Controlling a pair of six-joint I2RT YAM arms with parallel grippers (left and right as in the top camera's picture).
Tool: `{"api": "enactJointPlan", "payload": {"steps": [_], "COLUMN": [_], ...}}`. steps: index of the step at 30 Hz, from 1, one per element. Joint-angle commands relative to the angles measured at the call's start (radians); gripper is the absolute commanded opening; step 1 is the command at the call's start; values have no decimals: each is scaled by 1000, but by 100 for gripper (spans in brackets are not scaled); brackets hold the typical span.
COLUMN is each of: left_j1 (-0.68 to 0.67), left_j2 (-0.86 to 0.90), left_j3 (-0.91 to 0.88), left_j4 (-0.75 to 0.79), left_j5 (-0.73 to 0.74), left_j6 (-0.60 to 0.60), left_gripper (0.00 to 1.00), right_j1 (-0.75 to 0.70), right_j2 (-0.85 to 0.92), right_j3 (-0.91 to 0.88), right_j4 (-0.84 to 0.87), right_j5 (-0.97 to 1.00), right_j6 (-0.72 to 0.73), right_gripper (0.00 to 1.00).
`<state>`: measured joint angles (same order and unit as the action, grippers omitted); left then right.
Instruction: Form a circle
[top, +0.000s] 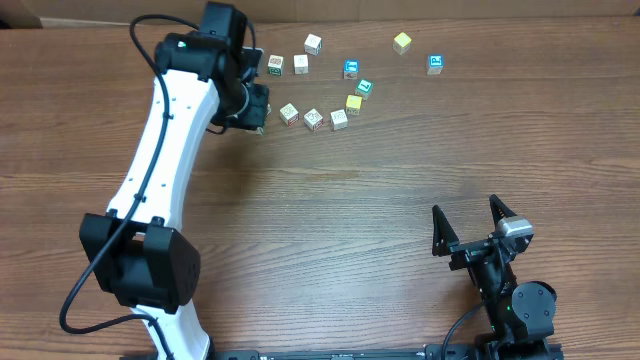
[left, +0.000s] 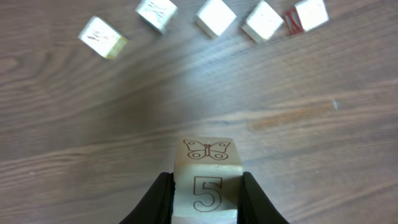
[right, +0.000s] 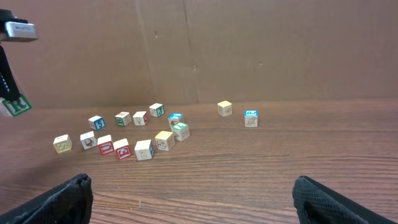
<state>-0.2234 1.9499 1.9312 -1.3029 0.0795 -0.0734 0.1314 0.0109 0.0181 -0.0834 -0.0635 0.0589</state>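
Observation:
Small whitish cubes with printed faces lie in a curved row (top: 313, 119) that bends up past a plain yellow cube (top: 353, 103) to a blue-faced one (top: 351, 69); this arc is only part of the circle, which goes on in a back row of cubes. My left gripper (top: 257, 106) hovers just left of the arc's lower end. It is shut on a cube (left: 207, 180) with a butterfly on top and a 5 on its side. In the right wrist view that cube (right: 13, 104) hangs above the table at the far left. My right gripper (top: 466, 210) stands wide open near the front right, holding nothing.
Two more cubes (top: 276, 65) sit close behind the left gripper, and a third (top: 313, 43) lies further back. A yellowish cube (top: 402, 42) and a blue-faced one (top: 435, 64) lie apart at the back right. A brown wall (right: 249, 50) closes the table's far edge.

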Motion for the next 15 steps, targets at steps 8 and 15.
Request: {"api": "enactJointPlan", "payload": {"steps": [8,15], "left_j1": [-180,-263], "left_j2": [7,7], "left_j3": [-115,-272], "left_j4": [-10,57], "left_j5": [-19,-66], "left_j6": [-153,-197], "left_gripper": [18,18], "right_j1": [-2,-2], "right_j2": [-8,-8], "right_j3": [-10,-10], "right_j4": [3,3], "right_j5": [-2,-2], "right_j6": [-4,-4], "right_gripper": [100,100]}}
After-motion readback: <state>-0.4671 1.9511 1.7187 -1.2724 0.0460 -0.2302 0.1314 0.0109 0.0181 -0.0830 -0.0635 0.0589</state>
